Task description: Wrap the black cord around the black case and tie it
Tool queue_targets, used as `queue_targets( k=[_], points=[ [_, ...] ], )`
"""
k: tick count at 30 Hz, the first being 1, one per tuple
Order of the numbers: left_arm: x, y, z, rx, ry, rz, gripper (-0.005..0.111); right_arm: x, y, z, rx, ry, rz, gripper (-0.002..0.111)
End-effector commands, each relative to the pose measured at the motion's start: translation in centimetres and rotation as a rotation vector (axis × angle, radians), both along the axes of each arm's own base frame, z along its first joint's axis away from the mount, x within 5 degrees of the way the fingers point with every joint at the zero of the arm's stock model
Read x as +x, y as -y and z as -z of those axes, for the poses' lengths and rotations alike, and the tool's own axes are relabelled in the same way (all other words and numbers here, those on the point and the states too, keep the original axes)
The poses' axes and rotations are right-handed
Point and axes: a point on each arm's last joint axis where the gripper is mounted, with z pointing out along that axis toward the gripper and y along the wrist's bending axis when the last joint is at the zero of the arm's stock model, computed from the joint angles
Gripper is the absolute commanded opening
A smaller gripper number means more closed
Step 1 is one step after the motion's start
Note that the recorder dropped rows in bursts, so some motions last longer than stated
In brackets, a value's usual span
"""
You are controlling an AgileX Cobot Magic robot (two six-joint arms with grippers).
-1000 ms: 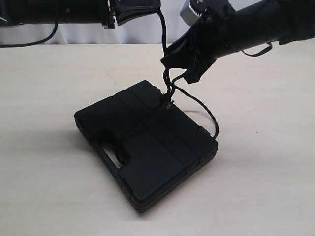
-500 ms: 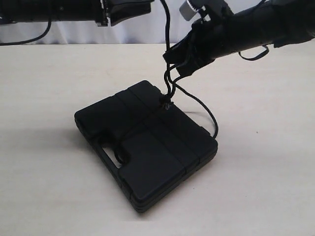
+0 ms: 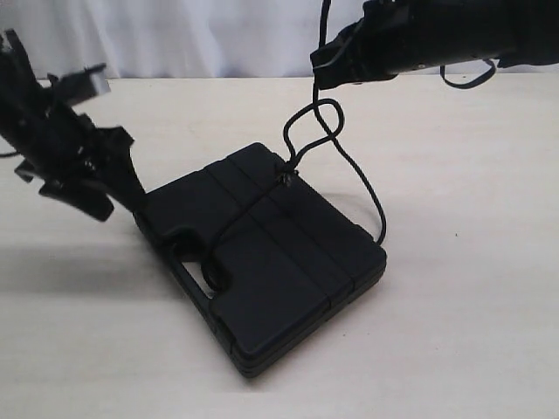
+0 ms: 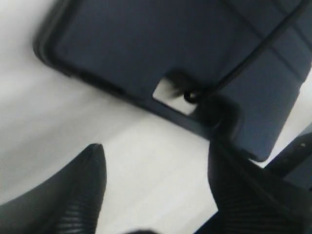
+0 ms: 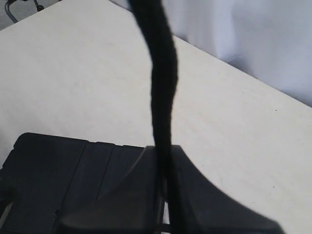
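Black case (image 3: 262, 262) lying flat on the desk (image 3: 454, 332), lid up, handle slot (image 3: 212, 278) toward the camera. The black cord (image 3: 336, 153) enters the slot and crosses the lid to a small knot (image 3: 286, 179) at the far edge. From there it rises in an open loop to the right hand (image 3: 325, 70). 1 further strand drops off the case's right side to the desk.

Right hand: fingers pressed together on the cord, which in the right wrist view runs straight out between them, above the case. Left hand (image 3: 118, 196): fingers (image 4: 73, 195) apart, holding nothing, just beside the case's left corner. Its wrist view looks across the slot edge, with both fingers clear of the case.

Handling, as judged: the cord is light, limp and braided. It keeps no shape of its own, carries only pull, and should give fair friction to a pinch. It is best taken across its width on a free strand just above the knot, where a short length gives control. The case looks rigid and probably heavy enough to stay put under gentle pull, though its base may slide on the desk. Its edges and the bar of the slot are the firm places to brace it.
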Motion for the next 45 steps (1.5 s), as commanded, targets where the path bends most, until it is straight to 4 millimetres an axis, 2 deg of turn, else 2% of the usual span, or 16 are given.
queue_targets(
  k=[1, 4, 9, 16, 26, 34, 36, 37, 41, 45],
  points=[
    [-2.7, 2.1, 2.3, 0.039, -0.112, -0.003, 0.058, -0.3, -0.1, -0.2, 0.007, -0.011, -0.020, 0.004],
    [-3.7, 2.9, 3.5, 0.080, -0.043, -0.084, 0.058, -0.4, -0.1, -0.2, 0.024, -0.034, -0.019, 0.004],
    [-4.7, 3.1, 4.7, 0.044, 0.078, -0.374, 0.058, -0.5, -0.1, -0.2, 0.046, -0.058, 0.000, 0.004],
    [-5.3, 2.7, 7.3, 0.004, 0.039, -0.704, 0.058, -0.5, -0.1, -0.2, 0.077, -0.091, 0.025, 0.004],
    [-4.6, 3.5, 8.2, -0.109, 0.064, -0.662, 0.058, -0.5, -0.1, -0.2, 0.089, -0.101, 0.035, 0.004],
    [-4.6, 3.7, 11.1, -0.101, -0.045, -0.705, 0.058, -0.5, -0.2, -0.2, 0.088, -0.103, 0.029, 0.004],
    [-4.5, 3.8, 11.6, -0.107, -0.030, -0.672, 0.053, -0.5, -0.2, -0.2, 0.088, -0.105, 0.027, 0.004],
    [-4.3, 3.8, 11.5, -0.108, -0.011, -0.649, 0.045, -0.6, -0.2, -0.4, 0.090, -0.101, 0.025, 0.004],
    [-3.2, 3.2, 10.2, -0.150, 0.054, -0.624, 0.000, -0.9, 0.7, -2.1, 0.115, -0.056, 0.084, 0.004],
    [-2.2, 1.2, 8.0, -0.207, 0.116, -0.674, 0.000, -1.4, 4.1, -4.4, 0.113, 0.000, 0.148, 0.004]
  ],
)
